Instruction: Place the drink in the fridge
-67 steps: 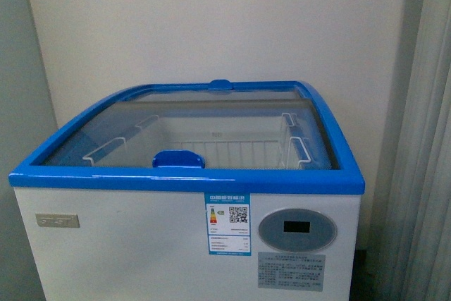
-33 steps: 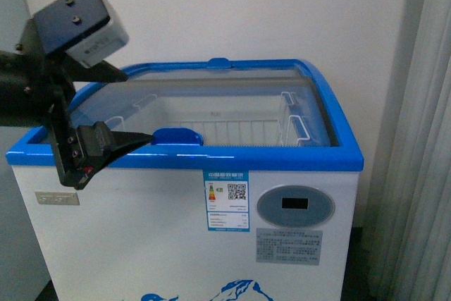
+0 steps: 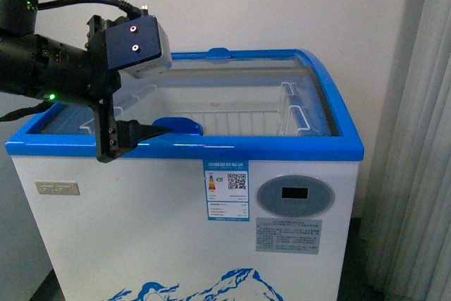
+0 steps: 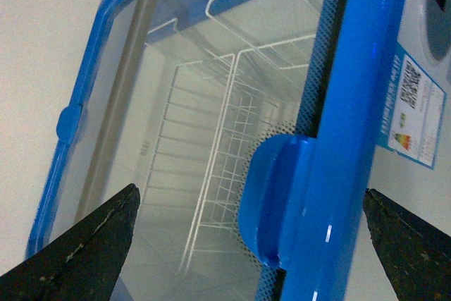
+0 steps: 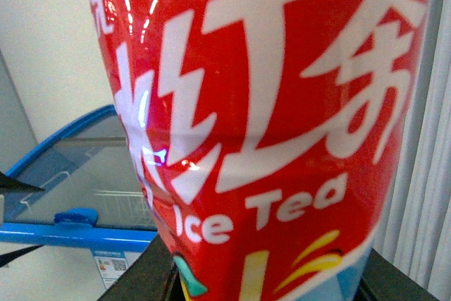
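Observation:
The fridge [image 3: 282, 147] is a white chest cooler with a blue rim and a curved glass lid [image 3: 239, 89], which is closed. My left gripper [image 3: 161, 109] hovers open at the front edge. In the left wrist view it [image 4: 250, 195] straddles the lid's blue handle [image 4: 282, 202] without touching it, one finger over the glass and the other over the fridge front. The drink [image 5: 261, 103] fills the right wrist view with its red label and white markings. My right gripper [image 5: 268, 280] is shut on its lower part, and its cap is out of view. The fridge [image 5: 70, 234] lies behind it to one side.
White wire baskets [image 3: 232, 121] sit inside the fridge under the glass. A pale curtain [image 3: 416, 174] hangs close on the right of the fridge, and a grey surface [image 3: 17, 244] stands at its left. A plain wall is behind.
My left arm has come into the front view from the left and moved right, up to the lid handle. The camera now shows more of the fridge's front.

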`<state>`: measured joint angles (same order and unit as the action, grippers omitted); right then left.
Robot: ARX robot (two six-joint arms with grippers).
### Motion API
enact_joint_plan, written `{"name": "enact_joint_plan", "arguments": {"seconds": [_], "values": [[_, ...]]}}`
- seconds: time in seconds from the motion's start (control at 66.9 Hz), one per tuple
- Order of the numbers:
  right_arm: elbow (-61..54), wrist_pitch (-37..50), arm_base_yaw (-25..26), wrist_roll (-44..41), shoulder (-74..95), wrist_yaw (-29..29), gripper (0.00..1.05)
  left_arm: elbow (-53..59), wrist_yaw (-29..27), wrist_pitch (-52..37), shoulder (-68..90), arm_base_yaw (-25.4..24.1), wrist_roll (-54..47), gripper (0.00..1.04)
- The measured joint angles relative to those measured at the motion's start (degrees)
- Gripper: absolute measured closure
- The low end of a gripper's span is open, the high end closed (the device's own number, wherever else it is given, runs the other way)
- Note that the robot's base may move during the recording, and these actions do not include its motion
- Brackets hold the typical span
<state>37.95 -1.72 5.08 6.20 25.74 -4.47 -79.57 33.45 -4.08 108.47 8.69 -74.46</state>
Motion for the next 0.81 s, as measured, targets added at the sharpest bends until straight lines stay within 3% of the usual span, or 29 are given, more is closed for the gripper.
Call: {"name": "enact_joint_plan", "arguments": {"seconds": [0.538, 0.807], "values": [[0.00, 0.00, 0.00, -0.02, 0.00, -0.02, 0.68, -10.99, -1.29, 1.38, 9.99, 1.27, -0.02, 0.08], [0.00, 0.00, 0.00, -0.02, 0.00, -0.07, 0.68, -26.16, -1.40, 4.02, 20.35, 1.11, 0.85, 0.08]]}}
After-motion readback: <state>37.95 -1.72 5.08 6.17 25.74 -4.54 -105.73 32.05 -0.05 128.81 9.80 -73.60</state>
